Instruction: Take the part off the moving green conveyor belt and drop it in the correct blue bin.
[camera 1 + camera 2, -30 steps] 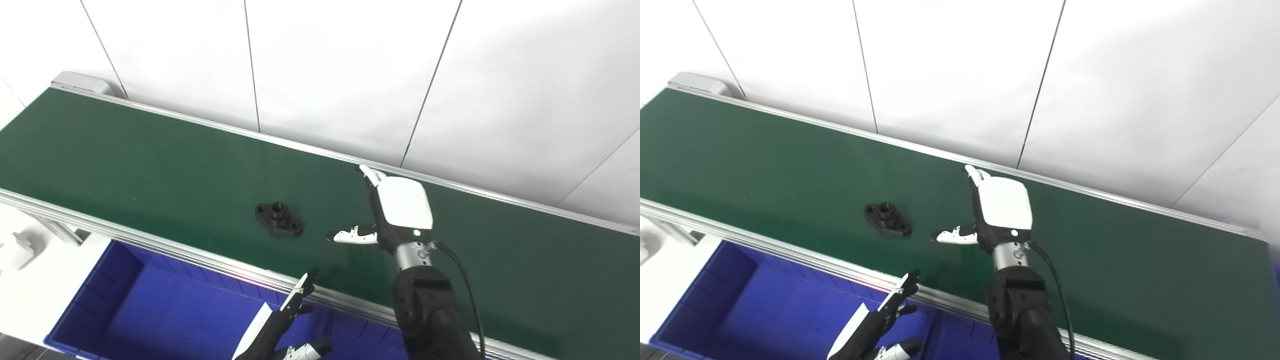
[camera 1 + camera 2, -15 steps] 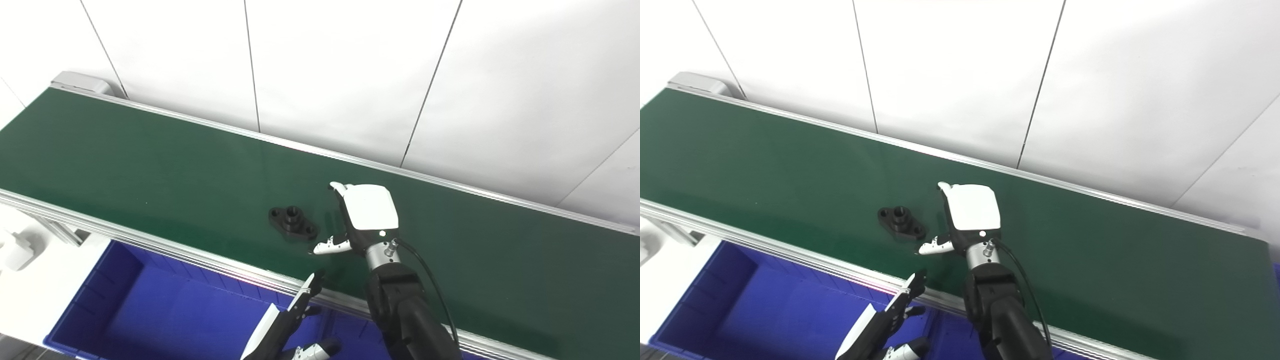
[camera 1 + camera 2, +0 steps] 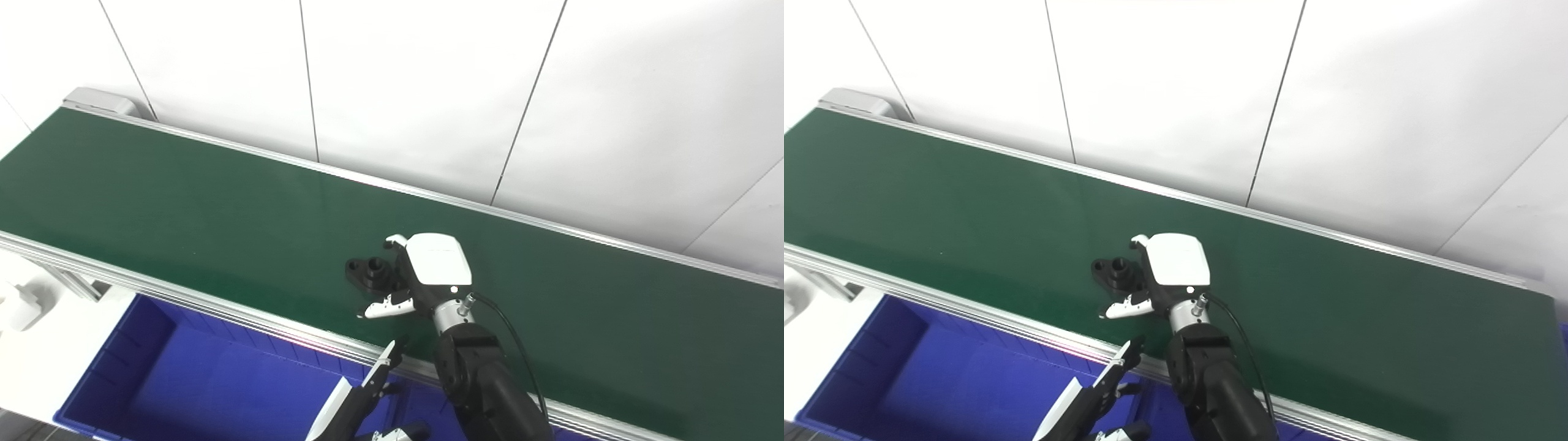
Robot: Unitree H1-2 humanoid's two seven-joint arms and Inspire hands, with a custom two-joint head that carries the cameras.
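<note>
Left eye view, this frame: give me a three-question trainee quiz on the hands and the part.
1. True or false: the black part lies on the green belt.
2. Which hand is at the part? A) left hand B) right hand
3. Fill in: the left hand hovers over the ____ bin.

Key: 1 true; 2 B, its fingers are around the part, a firm grip not yet clear; 3 blue.

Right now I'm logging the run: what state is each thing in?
black part: flat on the belt, inside the right hand's fingers
right hand: open, curling around the part
left hand: open, over the bin
blue bin: nothing visible inside
green belt: carries one part
</note>
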